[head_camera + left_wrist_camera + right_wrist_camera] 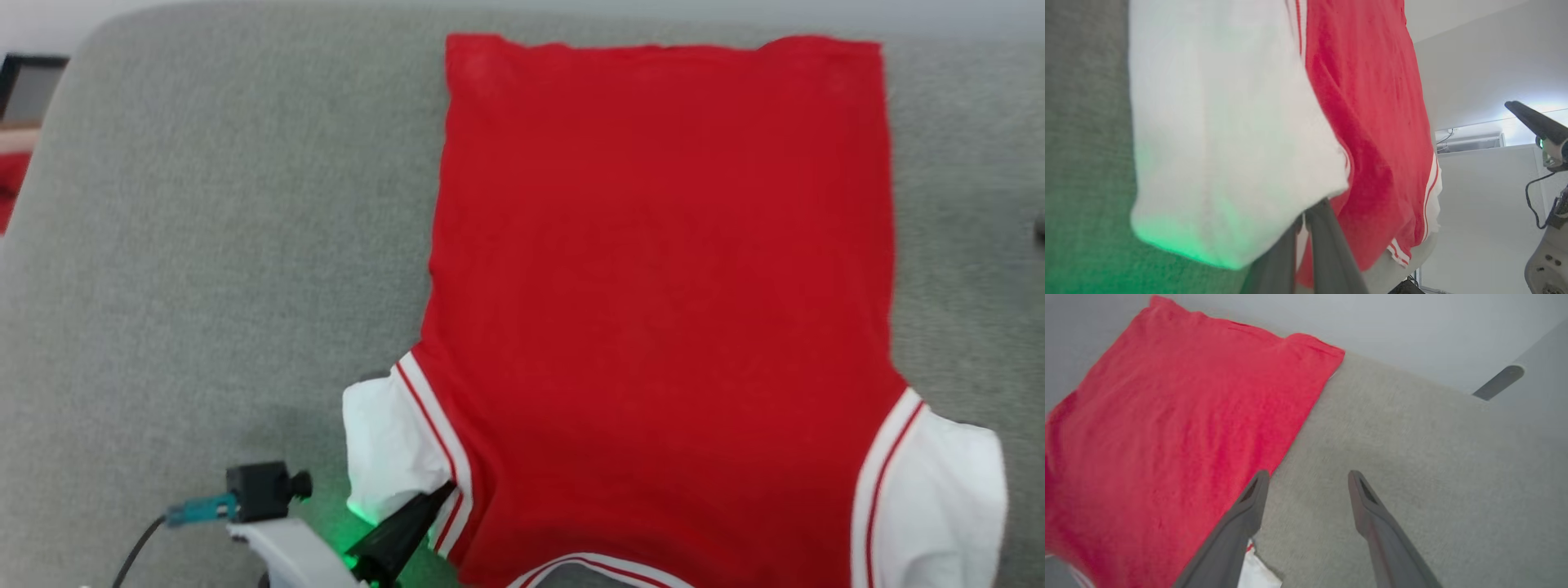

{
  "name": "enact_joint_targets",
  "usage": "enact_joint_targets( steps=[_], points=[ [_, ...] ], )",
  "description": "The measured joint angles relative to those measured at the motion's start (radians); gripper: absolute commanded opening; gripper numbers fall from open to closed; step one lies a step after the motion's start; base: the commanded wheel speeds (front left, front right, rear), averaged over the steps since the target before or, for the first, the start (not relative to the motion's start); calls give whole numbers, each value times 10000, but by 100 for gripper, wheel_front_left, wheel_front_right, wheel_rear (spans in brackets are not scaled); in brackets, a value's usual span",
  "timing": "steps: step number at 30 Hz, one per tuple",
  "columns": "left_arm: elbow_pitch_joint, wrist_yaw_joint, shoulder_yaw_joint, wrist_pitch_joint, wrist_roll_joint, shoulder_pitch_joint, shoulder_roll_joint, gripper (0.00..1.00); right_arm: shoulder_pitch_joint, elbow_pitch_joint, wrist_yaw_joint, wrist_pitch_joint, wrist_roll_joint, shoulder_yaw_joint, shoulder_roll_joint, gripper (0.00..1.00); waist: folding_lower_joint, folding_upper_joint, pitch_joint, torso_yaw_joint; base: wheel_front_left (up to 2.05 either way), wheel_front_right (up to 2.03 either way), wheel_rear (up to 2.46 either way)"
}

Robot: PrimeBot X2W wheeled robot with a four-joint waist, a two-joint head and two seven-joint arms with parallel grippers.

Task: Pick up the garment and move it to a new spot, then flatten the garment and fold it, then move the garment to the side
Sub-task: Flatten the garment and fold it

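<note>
Grey cushion (204,245) with the shirt (661,245) spread flat, collar nearest me; my left claw (445,492) is pinched on its white sleeve (384,449), I'd guess to tug it smooth, right claw (1308,477) hangs wide open beside the edge

Grey fabric surface (204,245), pale wall (1474,61)
</note>
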Motion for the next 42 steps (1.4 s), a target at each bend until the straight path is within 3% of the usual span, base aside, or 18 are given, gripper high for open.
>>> enact_joint_targets(
  steps=[2,3,7,11,21,29,30,31,32,42],
  points=[
    [-27,-2,-69,44,71,-195,-94,0,-1404,1126,2,-138,-719,782,157,100,1,0,200,140,0,0,0],
    [-27,-2,-69,44,71,-195,-94,0,-1404,1126,2,-138,-719,782,157,100,1,0,200,140,0,0,0],
    [-127,-2,-201,90,190,-501,-232,0,-3967,3638,2,-255,-1789,1956,756,100,0,0,609,457,0,0,0],
    [-316,-4,-360,115,263,-897,-401,0,-6322,6541,0,128,-2694,2389,1283,100,0,0,1112,909,0,0,0],
    [-587,-46,-734,-6,217,-1411,-512,0,-8393,9457,0,700,-3958,2428,1429,100,0,0,2079,1545,0,0,0],
    [-631,-113,-1016,-176,54,-1767,-489,0,-8956,10243,-8,905,-4050,2489,1507,100,0,0,2606,1801,0,0,0],
    [-639,-121,-1039,-194,48,-1781,-472,0,-9017,10261,-10,961,-4015,2548,1505,55,0,0,2627,1800,0,0,0],
    [-644,-121,-1074,-232,35,-1801,-441,0,-9038,10268,-10,978,-3983,2604,1505,38,0,0,2634,1788,0,0,0],
    [-646,-123,-1106,-270,21,-1811,-410,0,-9050,10262,-10,988,-3923,2694,1492,0,0,0,2630,1776,0,0,0],
    [-654,-121,-1323,-849,-109,-1835,-201,0,-9002,10280,-6,556,-3429,3139,1593,0,0,0,2490,1584,0,0,0]
  ],
)
